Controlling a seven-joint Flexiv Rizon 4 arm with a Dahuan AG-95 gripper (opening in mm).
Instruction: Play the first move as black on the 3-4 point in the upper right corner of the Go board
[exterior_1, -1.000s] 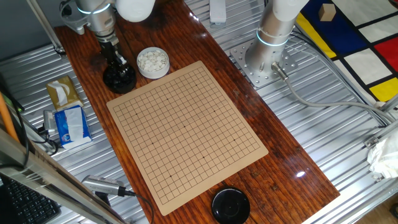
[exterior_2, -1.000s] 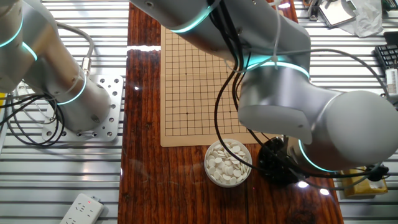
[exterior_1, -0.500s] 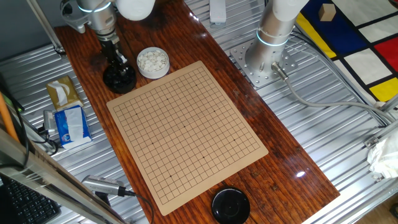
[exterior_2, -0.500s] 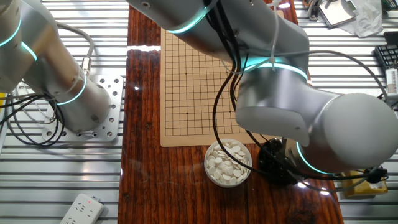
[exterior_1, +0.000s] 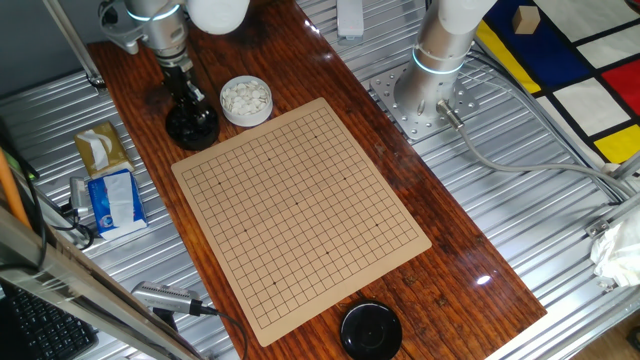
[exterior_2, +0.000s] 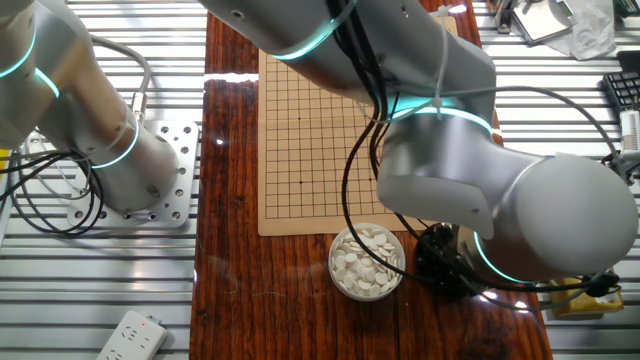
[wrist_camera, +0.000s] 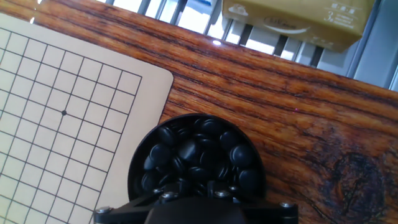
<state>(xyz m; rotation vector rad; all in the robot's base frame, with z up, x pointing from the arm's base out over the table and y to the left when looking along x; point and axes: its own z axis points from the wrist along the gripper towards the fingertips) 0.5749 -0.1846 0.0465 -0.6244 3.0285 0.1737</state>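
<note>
- Hovering in the bowl of black stones (wrist_camera: 196, 155), the gripper (exterior_1: 190, 108) is hiding its jaws; their state cannot be told.
- Lying bare beside it, the Go board (exterior_1: 300, 205) is showing no stone.

You are looking at a glossy, dark-grained wooden table (exterior_1: 460, 262) throwing back lamp glare beside a matt tan Go board (exterior_1: 300, 210). Next to that board, black stones (wrist_camera: 196, 155) are gleaming in a shiny black bowl (wrist_camera: 138, 155), white stones (exterior_2: 366, 260) are looking satin-smooth, and ribbed metal (exterior_1: 520, 210) is shining around the table.
</note>
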